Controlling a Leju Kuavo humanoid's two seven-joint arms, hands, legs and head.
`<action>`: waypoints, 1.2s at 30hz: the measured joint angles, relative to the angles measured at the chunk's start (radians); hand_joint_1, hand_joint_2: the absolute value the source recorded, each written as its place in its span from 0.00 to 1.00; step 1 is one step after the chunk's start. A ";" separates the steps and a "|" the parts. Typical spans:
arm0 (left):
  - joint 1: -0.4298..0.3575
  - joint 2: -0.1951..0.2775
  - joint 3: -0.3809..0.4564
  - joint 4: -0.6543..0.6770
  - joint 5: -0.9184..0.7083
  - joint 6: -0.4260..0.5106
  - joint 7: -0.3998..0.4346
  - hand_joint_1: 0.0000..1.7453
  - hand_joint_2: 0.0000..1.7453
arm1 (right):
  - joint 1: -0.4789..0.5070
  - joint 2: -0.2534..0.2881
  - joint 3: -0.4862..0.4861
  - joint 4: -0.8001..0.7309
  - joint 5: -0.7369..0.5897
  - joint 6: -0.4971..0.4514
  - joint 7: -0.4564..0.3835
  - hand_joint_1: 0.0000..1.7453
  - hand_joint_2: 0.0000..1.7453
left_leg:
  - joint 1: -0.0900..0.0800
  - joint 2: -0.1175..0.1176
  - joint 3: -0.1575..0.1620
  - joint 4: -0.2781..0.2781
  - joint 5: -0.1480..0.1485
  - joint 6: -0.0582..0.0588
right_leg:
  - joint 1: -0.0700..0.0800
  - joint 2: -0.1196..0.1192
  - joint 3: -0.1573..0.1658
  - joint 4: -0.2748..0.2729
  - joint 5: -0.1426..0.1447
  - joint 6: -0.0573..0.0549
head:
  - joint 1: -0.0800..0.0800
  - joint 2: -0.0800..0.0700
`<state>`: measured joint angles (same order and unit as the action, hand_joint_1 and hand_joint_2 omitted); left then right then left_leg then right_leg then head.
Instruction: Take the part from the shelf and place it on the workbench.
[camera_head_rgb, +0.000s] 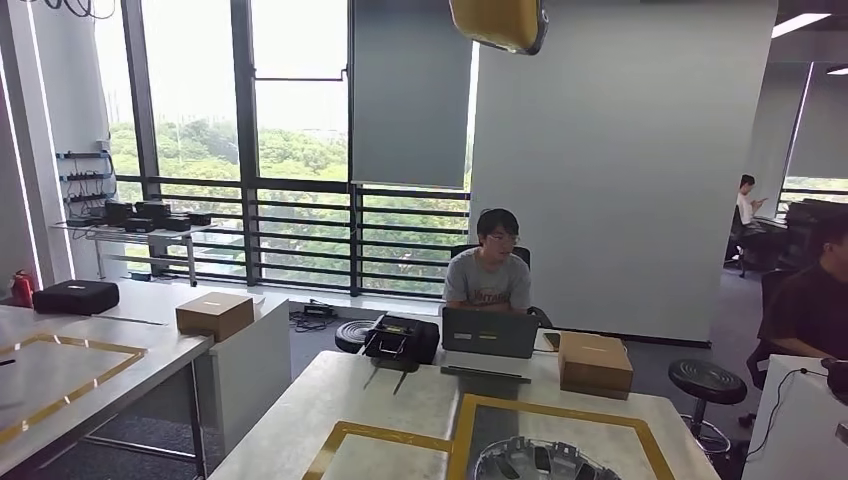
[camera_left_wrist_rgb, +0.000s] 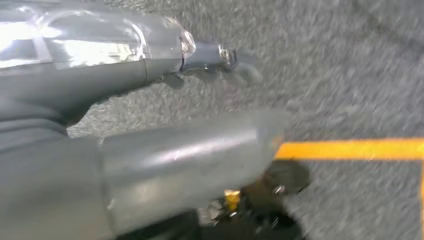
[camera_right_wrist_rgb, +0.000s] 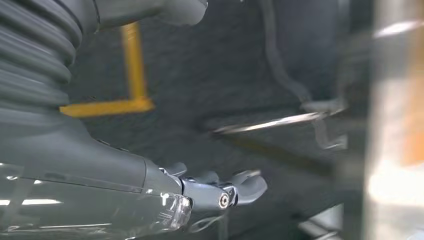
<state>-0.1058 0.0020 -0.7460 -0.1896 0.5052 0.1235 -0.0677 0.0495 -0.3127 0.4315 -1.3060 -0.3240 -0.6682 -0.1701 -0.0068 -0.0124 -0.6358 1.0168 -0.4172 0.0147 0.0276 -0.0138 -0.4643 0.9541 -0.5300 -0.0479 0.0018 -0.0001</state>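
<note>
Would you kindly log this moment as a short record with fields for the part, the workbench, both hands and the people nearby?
part: silver ring-shaped part lying inside the yellow-taped square on the workbench
left hand: left hand hangs over grey floor, holding nothing
right hand: right hand hangs over dark floor, fingers curled, holding nothing
on workbench: laptop, cardboard box, black device
people: seated person behind the laptop; others at the right

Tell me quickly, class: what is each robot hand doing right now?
Left hand: nothing visibly held; blurred, but open.
Right hand: fingers curled, nothing in them, closed.
</note>
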 joint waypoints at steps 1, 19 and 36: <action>0.000 -0.001 -0.010 0.000 -0.008 -0.004 0.006 0.00 0.00 | -0.014 0.005 -0.002 0.072 0.023 -0.001 0.032 0.00 1.00 | 0.001 0.003 -0.004 0.005 -0.012 -0.005 | -0.002 0.000 -0.002 -0.014 0.015 0.001 | 0.000 0.000; -0.007 -0.008 -0.119 -0.005 -0.014 -0.008 0.066 0.00 0.00 | -0.105 0.151 0.013 0.899 0.252 0.111 0.559 0.00 1.00 | 0.025 0.011 0.101 0.001 -0.105 0.010 | -0.038 0.004 -0.205 0.169 -0.001 0.086 | 0.000 0.000; -0.006 -0.011 -0.143 -0.008 -0.003 -0.008 0.057 0.00 0.00 | -0.135 0.206 0.030 1.018 0.239 0.130 0.475 0.00 1.00 | 0.023 0.012 -0.047 0.213 -0.196 -0.040 | -0.024 0.004 -0.030 -0.017 0.050 0.029 | -0.002 0.000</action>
<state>-0.1119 -0.0087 -0.8894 -0.1980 0.5024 0.1156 -0.0109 -0.0853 -0.1071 0.4610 -0.2882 -0.0848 -0.5386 0.3053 0.0161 -0.0003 -0.6831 1.2303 -0.6136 -0.0253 0.0032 -0.0098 -0.4947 0.9372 -0.4801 -0.0186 -0.0002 -0.0003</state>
